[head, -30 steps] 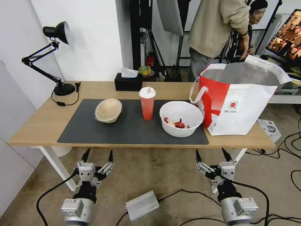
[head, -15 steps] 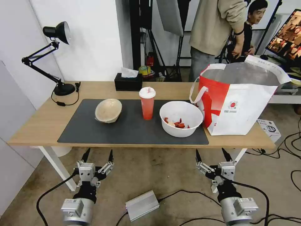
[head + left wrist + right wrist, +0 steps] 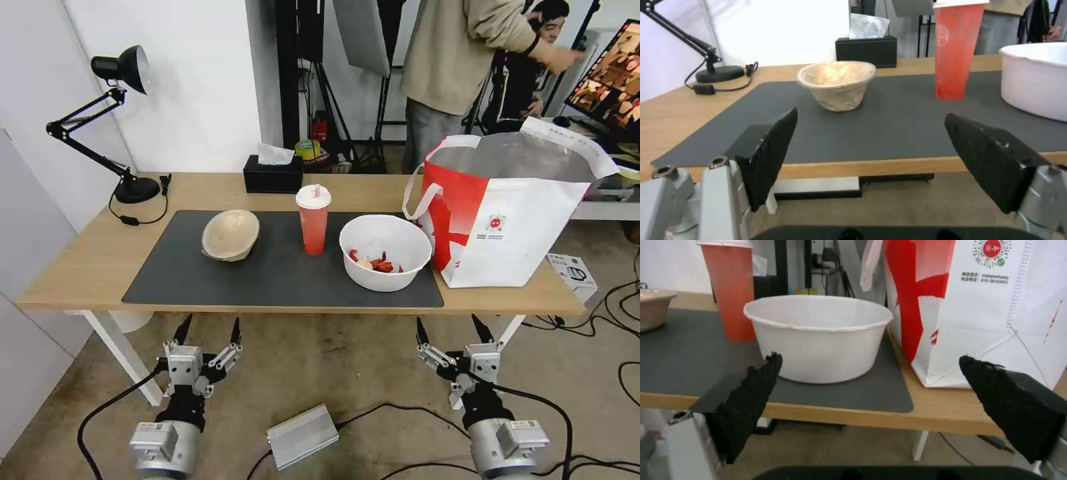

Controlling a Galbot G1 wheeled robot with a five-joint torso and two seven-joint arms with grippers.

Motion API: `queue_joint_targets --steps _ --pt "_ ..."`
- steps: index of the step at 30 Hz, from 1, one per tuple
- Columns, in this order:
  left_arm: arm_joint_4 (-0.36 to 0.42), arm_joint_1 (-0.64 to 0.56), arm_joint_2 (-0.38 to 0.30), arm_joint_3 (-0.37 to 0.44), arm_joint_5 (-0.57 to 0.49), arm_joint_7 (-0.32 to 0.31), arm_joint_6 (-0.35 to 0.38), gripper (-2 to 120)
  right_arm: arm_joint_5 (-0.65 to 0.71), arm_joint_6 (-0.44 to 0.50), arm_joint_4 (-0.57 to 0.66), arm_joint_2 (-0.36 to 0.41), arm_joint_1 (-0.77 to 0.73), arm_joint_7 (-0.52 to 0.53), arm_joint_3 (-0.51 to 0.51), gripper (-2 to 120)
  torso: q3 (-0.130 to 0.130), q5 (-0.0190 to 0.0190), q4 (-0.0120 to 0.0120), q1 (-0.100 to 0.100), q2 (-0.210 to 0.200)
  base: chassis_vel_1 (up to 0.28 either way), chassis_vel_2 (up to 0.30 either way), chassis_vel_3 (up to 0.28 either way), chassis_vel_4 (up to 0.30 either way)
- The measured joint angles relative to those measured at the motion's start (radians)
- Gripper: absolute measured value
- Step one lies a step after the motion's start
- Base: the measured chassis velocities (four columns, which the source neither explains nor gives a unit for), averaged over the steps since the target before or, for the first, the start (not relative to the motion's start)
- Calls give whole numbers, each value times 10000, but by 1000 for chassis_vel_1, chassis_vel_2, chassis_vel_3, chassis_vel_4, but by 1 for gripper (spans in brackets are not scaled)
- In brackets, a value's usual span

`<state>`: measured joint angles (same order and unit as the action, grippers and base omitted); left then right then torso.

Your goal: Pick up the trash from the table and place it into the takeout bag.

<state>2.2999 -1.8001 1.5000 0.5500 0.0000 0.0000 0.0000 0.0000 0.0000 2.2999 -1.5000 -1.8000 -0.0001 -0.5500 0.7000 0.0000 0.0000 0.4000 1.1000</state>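
Nothing of ours has moved since the earlier frames: both arms hang where they were, and only a person behind the tabletop (image 3: pixel 87 260) has raised an arm, touching none of the trash.

Our left gripper (image 3: pixel 208 332) waits above tabletop height, in front of the near edge, jaws spread wide and empty. Straight ahead of it and slightly lower, on the dark mat (image 3: pixel 180 273), sits the beige paper-pulp bowl (image 3: pixel 231 235), tilted toward us. It looks light and soft-walled, so we judge a hard pinch could crumple it and a glancing touch could skate it across the mat. Ahead and to that gripper's right stands the tall red cup (image 3: pixel 313 222), narrow and top-heavy with its lid and straw; a finger sweeping past it could tip it, and anything left inside could spill.

Our right gripper (image 3: pixel 450 328) is likewise above tabletop height, in front of the edge, jaws apart and holding nothing. The large white bowl (image 3: pixel 385 252) lies just ahead of it and slightly left, scraps in the bottom; tilting it on the lift could shed them. The takeout bag (image 3: pixel 507 220) stands ahead and to its right, just beside the bowl, mouth open upward.

Both grippers must stay above the tabletop's near edge, or a finger may catch the wood. Room is generous between bowl and cup, tight between the white bowl and bag, whose loop handle (image 3: pixel 419 193) hangs on that side and could snag. The bag's tall soft wall could fold if nudged.
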Motion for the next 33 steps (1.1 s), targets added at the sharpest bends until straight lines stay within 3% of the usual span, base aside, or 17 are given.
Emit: queue_joint_targets --steps 20,23,25,26,28,33 --pt "-7 8 1 -3 3 -4 0 89 0 0 0 0 0 0 0 100 0 0 1 0 0 0 0 0 0" --pt "-307 240 108 -97 116 -245 -121 89 30 -2 -43 83 41 34 3 100 0 4 1 -1 1 0 0 0 0" --pt "-1037 813 377 -375 390 -780 -439 97 305 -54 -319 595 357 306 -11 100 0 -3 0 -1 1 0 0 0 0" --pt "-1037 813 377 -375 390 -780 -439 97 305 -54 -319 595 357 306 -11 100 0 -3 0 -1 1 0 0 0 0" --pt "-1847 1490 723 -705 705 -1414 -928 99 691 -166 -703 1298 793 701 -39 100 1 -6 -2 0 -2 0 0 0 0" --pt "-1633 1580 809 -781 880 -1540 -1363 100 1453 -377 -1456 2698 1656 1487 -113 100 3 4 1 4 -3 0 0 0 0"
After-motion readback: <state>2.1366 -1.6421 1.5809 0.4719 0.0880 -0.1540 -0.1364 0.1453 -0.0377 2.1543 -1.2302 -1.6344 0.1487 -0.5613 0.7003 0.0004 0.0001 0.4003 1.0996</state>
